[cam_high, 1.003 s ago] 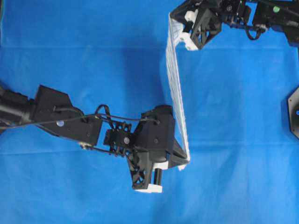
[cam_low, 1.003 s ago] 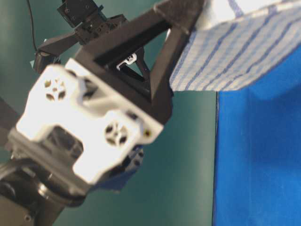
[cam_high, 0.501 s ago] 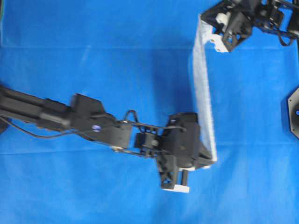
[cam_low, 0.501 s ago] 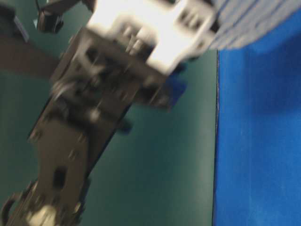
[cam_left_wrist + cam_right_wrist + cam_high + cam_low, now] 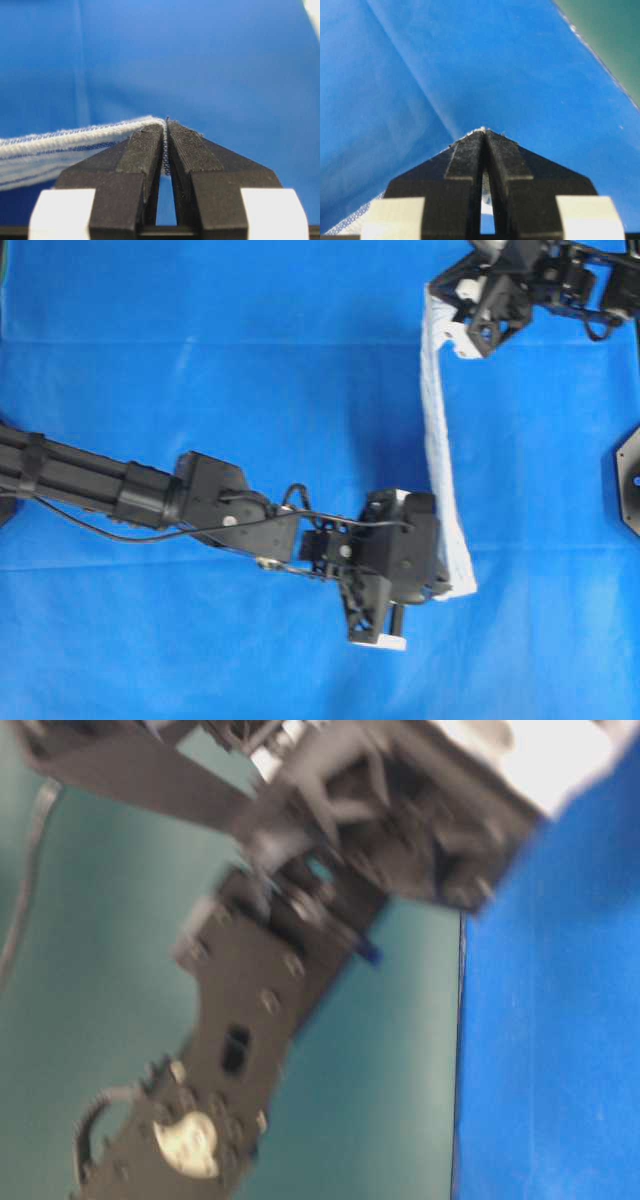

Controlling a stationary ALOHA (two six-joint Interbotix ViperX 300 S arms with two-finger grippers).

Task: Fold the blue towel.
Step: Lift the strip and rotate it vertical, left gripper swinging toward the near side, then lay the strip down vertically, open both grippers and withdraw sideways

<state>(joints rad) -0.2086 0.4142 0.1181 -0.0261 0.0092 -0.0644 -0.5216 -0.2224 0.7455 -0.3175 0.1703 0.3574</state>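
The blue towel (image 5: 438, 450), white with thin blue stripes, hangs lifted off the table as a narrow band stretched between my two grippers. My left gripper (image 5: 462, 588) is shut on its near corner; the left wrist view shows the hem (image 5: 75, 142) pinched between the black pads (image 5: 146, 150). My right gripper (image 5: 436, 295) is shut on the far corner at the top of the overhead view. In the right wrist view a sliver of cloth (image 5: 483, 131) shows at the tips of the shut gripper (image 5: 484, 134). The table-level view is blurred, with the left arm (image 5: 260, 1020) filling it.
The plain blue table covering (image 5: 200, 390) lies under everything, with creases. A black base plate (image 5: 630, 480) sits at the right edge. The table's edge (image 5: 461, 1050) meets a green backdrop in the table-level view.
Both grippers have carried the hanging towel to the right across the table over the last second. The left arm has stretched out further. Both grips are unchanged.
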